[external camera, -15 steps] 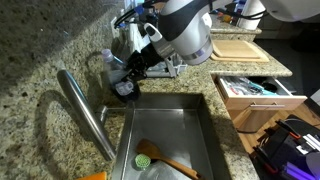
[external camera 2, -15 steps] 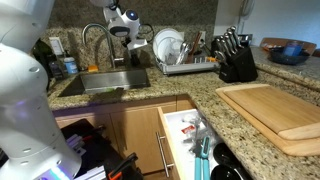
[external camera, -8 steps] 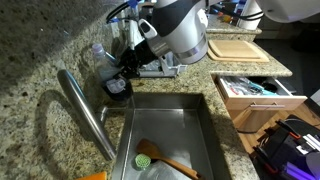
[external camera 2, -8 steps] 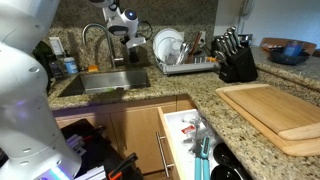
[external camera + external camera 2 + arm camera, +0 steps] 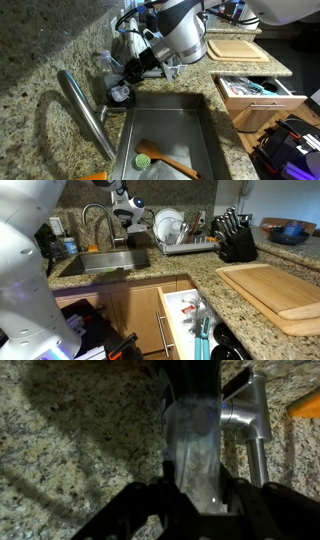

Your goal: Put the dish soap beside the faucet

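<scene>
The dish soap (image 5: 120,93) is a small bottle, dark at its base with a pale upper part, held just above the granite counter behind the sink corner. My gripper (image 5: 131,73) reaches down over it and is shut on its upper part. In the wrist view the pale bottle (image 5: 193,450) runs between my two fingers (image 5: 195,510), which touch its sides. A steel part of the faucet (image 5: 245,415) stands just beside it. The faucet (image 5: 85,110) is a long slanting steel spout close beside the bottle; it shows as an arch in an exterior view (image 5: 95,222).
The steel sink (image 5: 200,140) holds a wooden spoon and a green scrubber (image 5: 146,156). A dish rack (image 5: 185,235), a knife block (image 5: 238,240) and a cutting board (image 5: 275,295) stand on the counter. A drawer (image 5: 255,90) is open below the counter.
My gripper has shifted a little with the bottle near the faucet base; the bottle's dark base now sits slightly lower in the exterior view.
</scene>
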Controlling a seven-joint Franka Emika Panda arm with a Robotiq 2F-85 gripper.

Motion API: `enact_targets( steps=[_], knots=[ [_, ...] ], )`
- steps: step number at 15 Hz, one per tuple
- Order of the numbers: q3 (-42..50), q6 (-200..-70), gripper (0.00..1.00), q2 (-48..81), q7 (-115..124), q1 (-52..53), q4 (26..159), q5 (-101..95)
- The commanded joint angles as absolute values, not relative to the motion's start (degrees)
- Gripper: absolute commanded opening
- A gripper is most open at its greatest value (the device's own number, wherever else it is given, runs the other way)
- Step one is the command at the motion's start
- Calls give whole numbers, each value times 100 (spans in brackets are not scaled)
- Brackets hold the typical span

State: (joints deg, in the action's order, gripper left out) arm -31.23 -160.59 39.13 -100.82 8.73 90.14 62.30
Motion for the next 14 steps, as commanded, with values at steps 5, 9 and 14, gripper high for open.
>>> enact_targets(
  steps=[5, 9, 14],
  knots=[
    [-3202, -15936, 42, 4031, -10090, 680, 9005, 6304],
    [-3112, -15981, 17, 4234, -10095, 907, 8756, 5999],
    [-3160, -15984, 42, 4226, -10074, 938, 8710, 5891]
  ],
)
